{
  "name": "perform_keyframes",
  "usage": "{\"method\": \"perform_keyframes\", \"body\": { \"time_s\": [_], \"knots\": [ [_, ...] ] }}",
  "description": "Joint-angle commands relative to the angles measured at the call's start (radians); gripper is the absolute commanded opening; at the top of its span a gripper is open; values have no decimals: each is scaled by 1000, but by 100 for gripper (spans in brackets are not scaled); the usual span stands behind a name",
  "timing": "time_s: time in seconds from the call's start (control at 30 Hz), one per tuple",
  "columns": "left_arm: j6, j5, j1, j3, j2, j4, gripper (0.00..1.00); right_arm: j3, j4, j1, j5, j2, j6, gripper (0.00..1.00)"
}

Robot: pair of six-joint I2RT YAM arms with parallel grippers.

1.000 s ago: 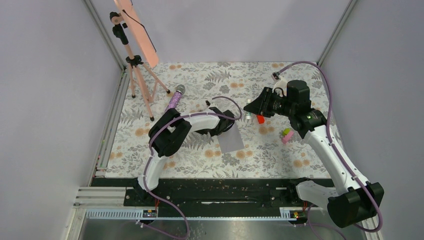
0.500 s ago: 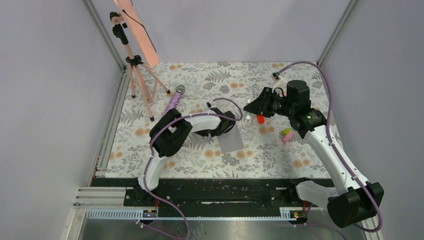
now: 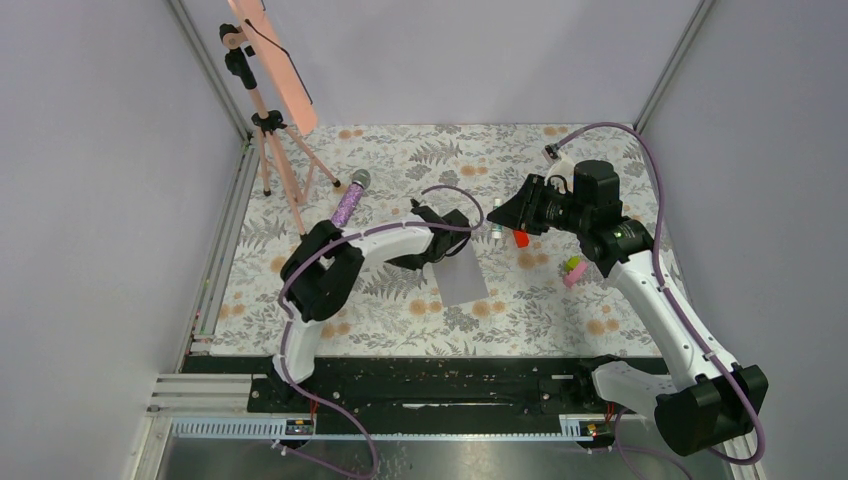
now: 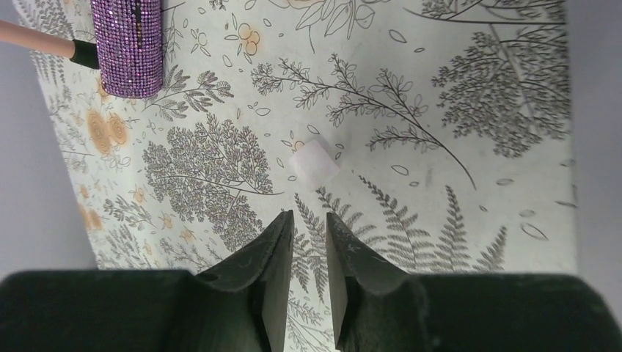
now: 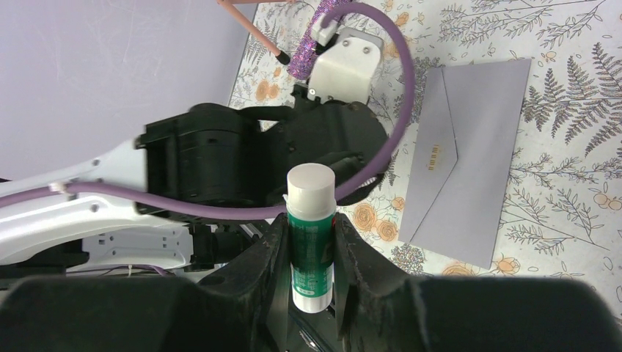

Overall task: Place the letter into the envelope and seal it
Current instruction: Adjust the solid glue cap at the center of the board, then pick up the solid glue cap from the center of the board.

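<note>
A: Right wrist view: right gripper (image 5: pixel 310 224) clamped on a green glue stick (image 5: pixel 311 249), white end out.
B: Left one?
A: Left gripper (image 4: pixel 309 217), jaws a narrow slit apart, nothing between them. It hangs over the floral tablecloth (image 4: pixel 469 220) near a small white block (image 4: pixel 314 163).
B: Envelope?
A: Envelope (image 3: pixel 462 276) flat on the cloth mid-table, just beside the left gripper, flap folded down.
B: Anything in it?
A: Contents hidden. No cream letter shows in any view; probably inside, can't confirm.
B: Handling?
A: Thin paper, light, floppy, likely slides. I'd pinch the flap tip or an edge and pin the body.
</note>
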State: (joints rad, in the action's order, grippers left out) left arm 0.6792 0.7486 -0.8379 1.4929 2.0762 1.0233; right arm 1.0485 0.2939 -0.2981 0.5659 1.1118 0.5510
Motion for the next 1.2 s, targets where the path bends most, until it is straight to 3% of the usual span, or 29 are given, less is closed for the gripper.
{"method": "perform_keyframes", "body": {
  "time_s": [0.0, 0.1, 0.27, 0.37, 0.5, 1.17],
  "knots": [
    [24, -89, -4, 24, -116, -4, 25, 5, -40, 2, 7, -20, 1, 0],
    [37, -143, 6, 32, -146, -10, 27, 5, -39, 2, 6, -18, 1, 0],
    [105, -280, 67, 1, -176, -72, 48, 3, -39, 2, 8, -21, 0, 0],
    [162, -423, 140, -96, -229, -181, 51, 0, -39, 2, 10, -27, -3, 0],
    [212, -544, 214, -199, -283, -281, 52, -5, -40, 2, 14, -29, -3, 0],
    [288, -601, 340, -339, -336, -440, 50, -9, -38, 2, 32, -27, -6, 0]
  ]
}}
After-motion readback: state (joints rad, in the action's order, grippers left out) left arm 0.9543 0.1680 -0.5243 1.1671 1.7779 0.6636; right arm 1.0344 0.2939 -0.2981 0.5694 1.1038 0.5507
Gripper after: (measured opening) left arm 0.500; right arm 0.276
